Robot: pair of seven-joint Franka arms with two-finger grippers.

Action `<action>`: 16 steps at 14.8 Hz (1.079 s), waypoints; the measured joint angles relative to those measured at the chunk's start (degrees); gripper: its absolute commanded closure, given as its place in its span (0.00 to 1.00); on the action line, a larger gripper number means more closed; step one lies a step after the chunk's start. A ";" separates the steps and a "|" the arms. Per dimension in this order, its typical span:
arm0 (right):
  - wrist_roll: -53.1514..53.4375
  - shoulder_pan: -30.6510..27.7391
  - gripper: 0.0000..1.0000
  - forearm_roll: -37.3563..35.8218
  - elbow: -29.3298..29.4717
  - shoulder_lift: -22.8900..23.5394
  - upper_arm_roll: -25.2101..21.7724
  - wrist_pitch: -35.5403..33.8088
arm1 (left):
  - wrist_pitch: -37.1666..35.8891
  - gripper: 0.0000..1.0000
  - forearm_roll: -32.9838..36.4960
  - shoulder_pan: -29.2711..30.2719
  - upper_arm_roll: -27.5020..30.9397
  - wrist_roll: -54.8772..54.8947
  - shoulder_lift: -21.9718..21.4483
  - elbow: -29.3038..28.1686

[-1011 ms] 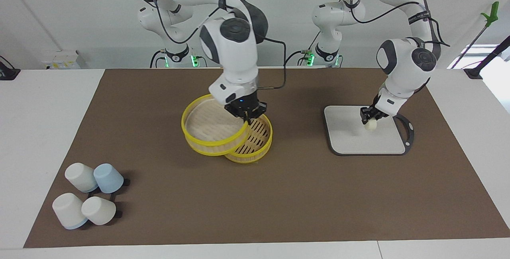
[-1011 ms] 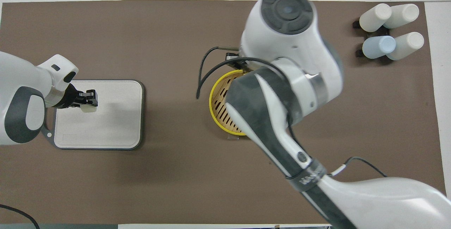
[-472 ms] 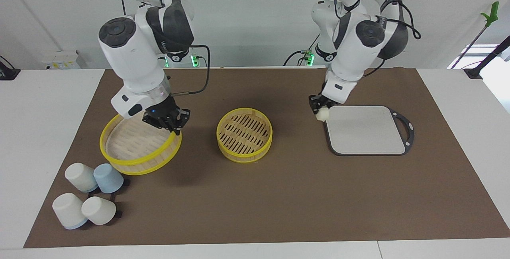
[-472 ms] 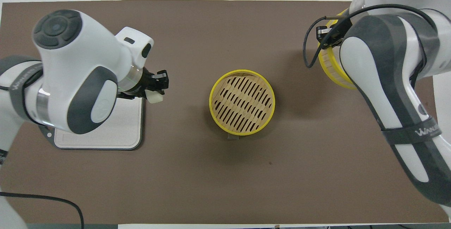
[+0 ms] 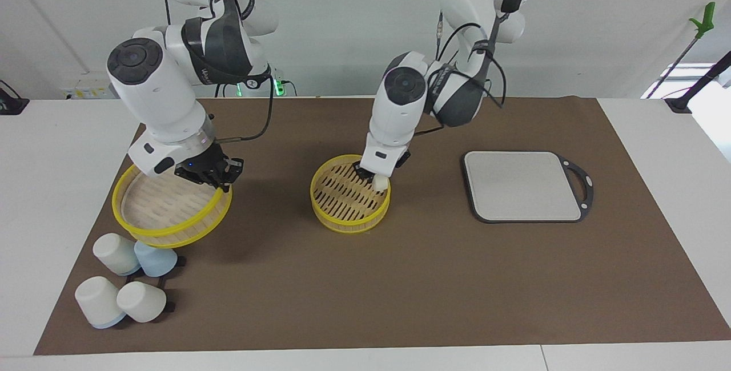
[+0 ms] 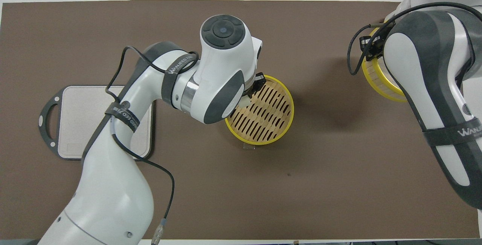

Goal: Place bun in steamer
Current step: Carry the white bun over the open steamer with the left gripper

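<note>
The steamer is split into two tiers. The lower tier point(image 5: 341, 192) sits on the brown mat mid-table and shows in the overhead view point(image 6: 268, 117) too. My left gripper point(image 5: 374, 177) is shut on the cream-white bun point(image 5: 381, 183) and holds it just inside this tier's rim, at the left arm's end. The bun point(image 6: 245, 101) peeks out under the wrist in the overhead view. My right gripper point(image 5: 219, 184) is shut on the rim of the upper tier point(image 5: 164, 212) and holds it tilted over the mat toward the right arm's end, by the cups.
A grey board with a black handle point(image 5: 522, 185) lies bare toward the left arm's end of the table. Several white and blue cups point(image 5: 128, 282) stand on a rack farther from the robots than the held tier; the right arm hides them in the overhead view.
The left gripper carried the bun from the board to the lower tier. The right gripper lifted the upper tier off and carried it toward the cups.
</note>
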 measured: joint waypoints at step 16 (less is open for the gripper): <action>1.75 0.17 1.00 -2.35 -1.75 -0.41 0.13 -0.03 | 8.74 0.00 0.00 -4.20 0.67 -3.62 1.84 -6.16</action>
